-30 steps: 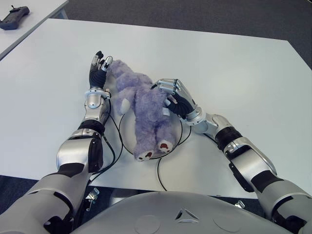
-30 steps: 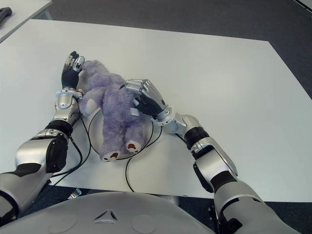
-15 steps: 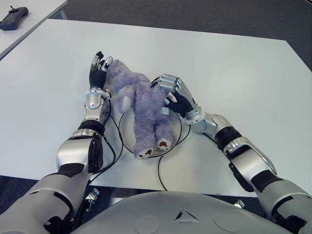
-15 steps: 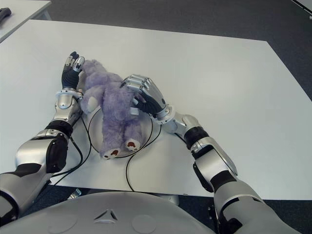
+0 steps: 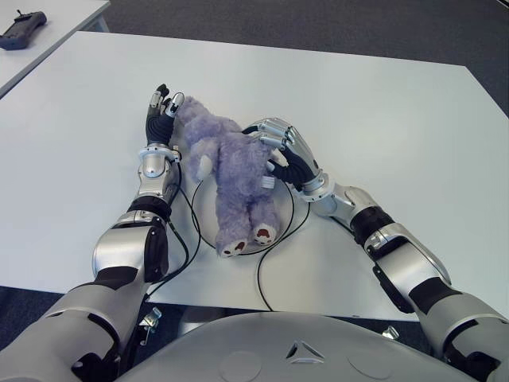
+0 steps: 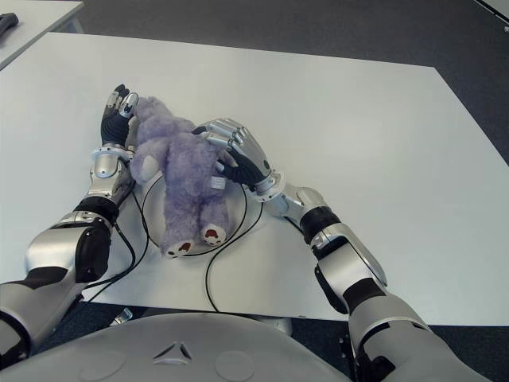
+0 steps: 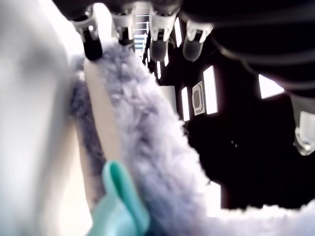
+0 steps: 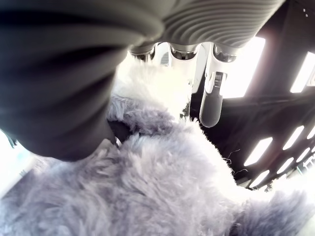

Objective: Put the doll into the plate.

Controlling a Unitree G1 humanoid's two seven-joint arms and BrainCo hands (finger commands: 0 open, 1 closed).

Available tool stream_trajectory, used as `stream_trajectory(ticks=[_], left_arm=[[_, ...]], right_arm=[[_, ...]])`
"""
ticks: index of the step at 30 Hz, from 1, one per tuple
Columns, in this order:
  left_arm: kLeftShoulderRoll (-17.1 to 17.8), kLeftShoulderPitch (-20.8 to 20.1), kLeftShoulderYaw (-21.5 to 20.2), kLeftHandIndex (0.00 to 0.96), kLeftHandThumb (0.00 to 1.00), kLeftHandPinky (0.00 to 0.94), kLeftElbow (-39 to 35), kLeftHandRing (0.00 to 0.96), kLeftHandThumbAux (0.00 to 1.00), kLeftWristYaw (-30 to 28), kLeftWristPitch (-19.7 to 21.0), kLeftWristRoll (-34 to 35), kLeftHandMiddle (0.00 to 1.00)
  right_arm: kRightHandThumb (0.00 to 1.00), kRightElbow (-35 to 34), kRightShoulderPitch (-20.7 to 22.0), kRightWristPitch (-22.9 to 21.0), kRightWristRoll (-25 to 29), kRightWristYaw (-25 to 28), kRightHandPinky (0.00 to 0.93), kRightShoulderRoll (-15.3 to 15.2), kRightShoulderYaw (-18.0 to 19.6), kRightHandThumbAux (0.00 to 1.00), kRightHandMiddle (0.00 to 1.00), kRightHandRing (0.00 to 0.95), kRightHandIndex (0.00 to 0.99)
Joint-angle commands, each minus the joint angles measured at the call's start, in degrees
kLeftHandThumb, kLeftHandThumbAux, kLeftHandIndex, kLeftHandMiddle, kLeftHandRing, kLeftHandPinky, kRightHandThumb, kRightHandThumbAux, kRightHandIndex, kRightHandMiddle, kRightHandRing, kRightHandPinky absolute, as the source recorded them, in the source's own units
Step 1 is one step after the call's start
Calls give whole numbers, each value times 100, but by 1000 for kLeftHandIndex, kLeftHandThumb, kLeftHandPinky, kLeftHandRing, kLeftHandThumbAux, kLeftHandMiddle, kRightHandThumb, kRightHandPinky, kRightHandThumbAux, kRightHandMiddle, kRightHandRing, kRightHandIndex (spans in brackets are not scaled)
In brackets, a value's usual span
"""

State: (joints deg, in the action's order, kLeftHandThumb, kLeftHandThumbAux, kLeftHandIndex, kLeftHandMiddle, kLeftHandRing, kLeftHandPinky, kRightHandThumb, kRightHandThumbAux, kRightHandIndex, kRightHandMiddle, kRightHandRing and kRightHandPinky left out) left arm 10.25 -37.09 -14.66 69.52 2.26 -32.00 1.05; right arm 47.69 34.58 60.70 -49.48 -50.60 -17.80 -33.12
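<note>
Compared with 1 second ago, the doll [image 5: 233, 176] has swung: its feet have shifted toward the robot's left and its body now lies more nearly straight along the 12-to-6 line, while the right hand [image 5: 285, 153] has opened out somewhat and moved toward the doll's shoulder. The left hand [image 5: 161, 116] has not changed position.

Doll: purple plush, lying face down across the plate [image 5: 284, 224], head toward 11 o'clock, 2 brown-soled feet toward 6 o'clock. Torso and legs cover most of the plate; only the thin dark rim shows, at 3 to 5 o'clock of the doll and beside its left flank. The head and upper part extend past the rim at 11 o'clock onto the white table [image 5: 382, 111].

Right hand: at 3 o'clock of the doll's torso, palm toward the plush, fingers [image 5: 269, 127] curved loosely over its upper body. The right wrist view shows fur directly under the palm and fingertips [image 8: 212, 105] extended above it, not closed around it. Contact is evident; a firm grip is not.

Left hand: at 9 o'clock of the doll's head, fingers straight and pointing to 12 o'clock, fingertips [image 7: 91, 43] alongside the fur, holding nothing.

Other items: a black cable [image 5: 260, 280] loops on the table at 6 o'clock of the plate. A dark handheld controller [image 5: 22, 30] lies on a separate table at far 10 o'clock.
</note>
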Motion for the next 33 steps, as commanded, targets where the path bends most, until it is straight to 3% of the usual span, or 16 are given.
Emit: stream_trajectory(ticks=[1, 3, 6, 7, 14, 25, 33], left_arm=[[-524, 1215, 55, 40, 0, 0, 783, 6, 421, 29, 689, -85, 52], [-522, 1211, 57, 39, 0, 0, 784, 5, 427, 12, 704, -85, 53], [-522, 1205, 48, 41, 0, 0, 786, 4, 431, -1, 735, -74, 54], [-522, 1203, 43, 45, 0, 0, 787, 3, 433, -4, 747, -68, 55], [-528, 1199, -2, 52, 0, 0, 788, 0, 442, -22, 764, -20, 55], [-521, 1229, 19, 34, 0, 0, 786, 0, 430, -40, 716, -46, 45], [-517, 1218, 14, 32, 0, 0, 789, 0, 428, -62, 724, -41, 47]], right_arm=[[689, 703, -980, -358, -434, 227, 69, 103, -558, 717, 257, 195, 403], [423, 701, -971, -375, -474, 191, 8, 99, -580, 589, 165, 125, 191], [362, 705, -964, -421, -522, 131, 0, 104, -610, 562, 125, 91, 140], [324, 709, -962, -443, -536, 110, 0, 108, -621, 535, 71, 39, 87], [261, 701, -945, -617, -574, -38, 0, 141, -675, 474, 0, 0, 2], [194, 651, -935, -648, -456, -98, 0, 163, -703, 320, 0, 0, 0], [147, 581, -938, -637, -421, -126, 0, 177, -679, 283, 0, 0, 0]])
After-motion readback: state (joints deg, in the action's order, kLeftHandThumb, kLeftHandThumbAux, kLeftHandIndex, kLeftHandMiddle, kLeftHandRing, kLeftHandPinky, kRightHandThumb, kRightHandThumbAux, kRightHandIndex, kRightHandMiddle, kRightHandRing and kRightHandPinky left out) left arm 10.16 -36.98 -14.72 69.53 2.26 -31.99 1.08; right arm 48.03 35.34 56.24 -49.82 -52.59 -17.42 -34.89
